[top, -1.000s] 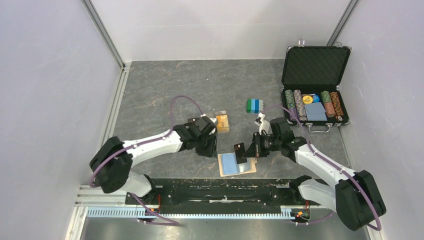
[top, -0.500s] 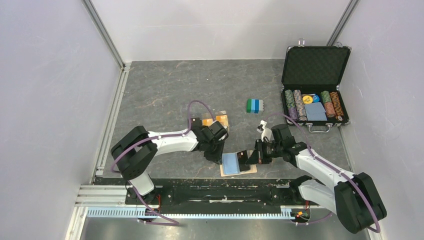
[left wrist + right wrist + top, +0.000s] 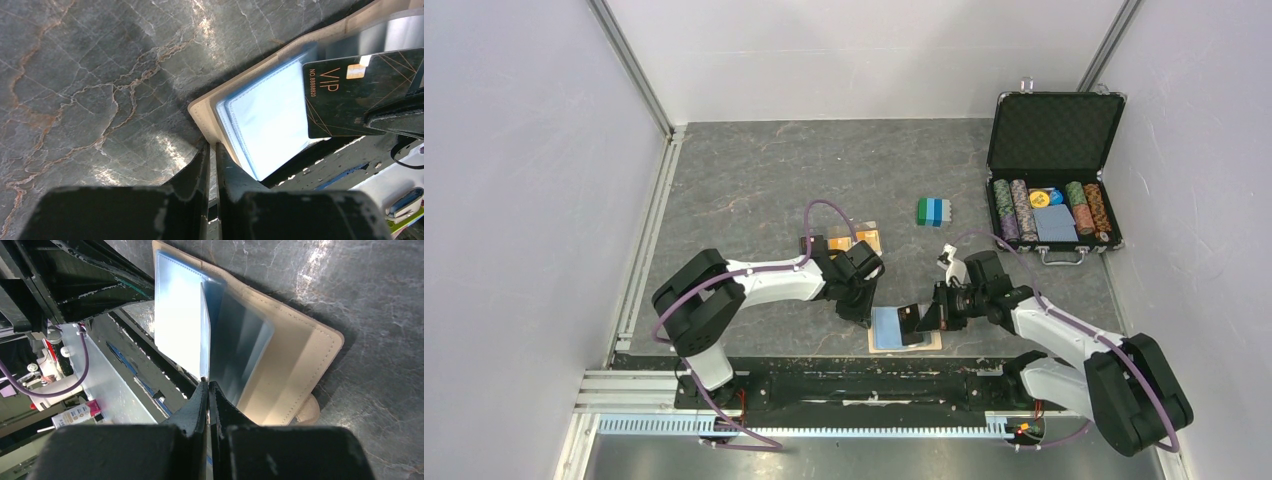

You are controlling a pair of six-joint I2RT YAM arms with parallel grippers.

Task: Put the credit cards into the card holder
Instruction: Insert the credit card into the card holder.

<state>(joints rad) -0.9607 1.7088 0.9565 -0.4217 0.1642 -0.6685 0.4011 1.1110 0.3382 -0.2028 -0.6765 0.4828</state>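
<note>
Open tan leather card holder (image 3: 295, 365): black VIP card (image 3: 350, 100) pinched in right gripper (image 3: 207, 385), uninserted. left gripper (image 3: 212, 147) near-closed, hold unclear. orange-gold cards (image 3: 870, 243) pending.

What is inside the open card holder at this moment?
Inside the card holder lie light-blue clear sleeves. The right gripper holds the black card over them. What lies under the sleeves is covered.
</note>
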